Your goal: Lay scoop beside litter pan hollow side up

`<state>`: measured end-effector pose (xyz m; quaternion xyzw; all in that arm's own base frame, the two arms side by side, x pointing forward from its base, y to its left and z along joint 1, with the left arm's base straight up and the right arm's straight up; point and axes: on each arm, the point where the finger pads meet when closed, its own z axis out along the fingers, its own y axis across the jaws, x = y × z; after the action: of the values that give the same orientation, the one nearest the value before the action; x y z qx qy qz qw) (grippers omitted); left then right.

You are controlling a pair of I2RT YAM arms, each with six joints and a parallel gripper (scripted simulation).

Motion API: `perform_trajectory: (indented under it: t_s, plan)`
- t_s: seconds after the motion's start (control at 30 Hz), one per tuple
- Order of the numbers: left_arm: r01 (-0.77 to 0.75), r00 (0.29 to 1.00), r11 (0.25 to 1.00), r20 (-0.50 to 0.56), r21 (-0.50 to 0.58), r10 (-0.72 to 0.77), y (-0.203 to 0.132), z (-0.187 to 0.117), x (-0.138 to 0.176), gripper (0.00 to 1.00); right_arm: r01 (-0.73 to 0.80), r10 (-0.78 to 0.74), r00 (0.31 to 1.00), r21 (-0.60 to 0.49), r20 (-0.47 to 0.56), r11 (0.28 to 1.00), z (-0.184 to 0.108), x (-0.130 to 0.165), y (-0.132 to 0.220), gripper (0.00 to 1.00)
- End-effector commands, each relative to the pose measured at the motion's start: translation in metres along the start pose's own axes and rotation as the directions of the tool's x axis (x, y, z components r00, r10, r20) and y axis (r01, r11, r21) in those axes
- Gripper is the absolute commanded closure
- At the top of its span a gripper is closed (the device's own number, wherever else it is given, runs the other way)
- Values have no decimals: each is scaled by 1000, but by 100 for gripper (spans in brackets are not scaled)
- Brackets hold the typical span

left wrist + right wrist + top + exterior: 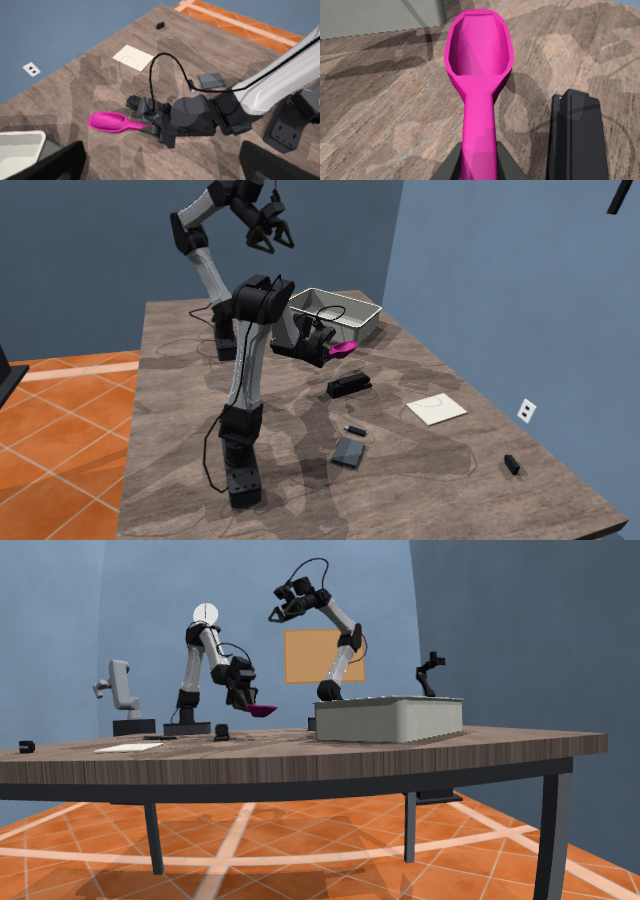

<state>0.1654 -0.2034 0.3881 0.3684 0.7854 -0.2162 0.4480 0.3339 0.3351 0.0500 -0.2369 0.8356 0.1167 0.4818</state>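
Right gripper (327, 356) (250, 707) (154, 128) (479, 162) gripped pink scoop (343, 350) (262, 711) (108, 122) (479, 86) near pan (367, 329) (357, 720) (21, 132) (380, 18); left (272, 247) (274, 617) (162, 161) open. Best lowered flat, slowly, beside pan.

Magenta Scoop Against Brown Wood

A solid magenta scoop (344, 350) (262, 711) (108, 121) (479, 120) contrasts with the brown, streaky-grained table (180, 390) (300, 767) (96, 150) (412, 132). The litter pan (367, 329) (357, 720) (20, 137) (380, 16) is pale grey, the flat square sheet (436, 409) (129, 747) (133, 58) cream. Gleaming orange floor tiles (60, 435) (280, 840) (245, 30) carry a grid of pale lines beneath blue walls (500, 280) (250, 585) (60, 32), with a tan board (307, 657) in the exterior view.
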Motion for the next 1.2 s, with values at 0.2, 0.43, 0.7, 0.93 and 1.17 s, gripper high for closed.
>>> perform_trajectory:
  t_s: [0.2, 0.43, 0.7, 0.93, 1.17]
  plan:
    - [119, 987, 974, -83, -193, -137, 40, -60, 93, 0, -42, 43, 991, -17, 126, 999, 37, -40, 41, 87]
    - [155, 980, 956, -84, -250, -181, 44, -73, 118, 0, -30, 33, 993, -25, 110, 999, 40, -37, 45, 87]
    - [158, 980, 951, -79, -266, -185, 47, -73, 119, 0, -11, 12, 996, -19, 83, 1000, 59, -36, 45, 87]
    - [164, 978, 947, -78, -275, -192, 49, -73, 119, 0, -26, 28, 993, -19, 115, 999, 64, -47, 46, 87]
    - [164, 978, 947, -78, -275, -192, 49, -73, 119, 0, -30, 34, 991, -26, 132, 999, 54, -69, 47, 87]
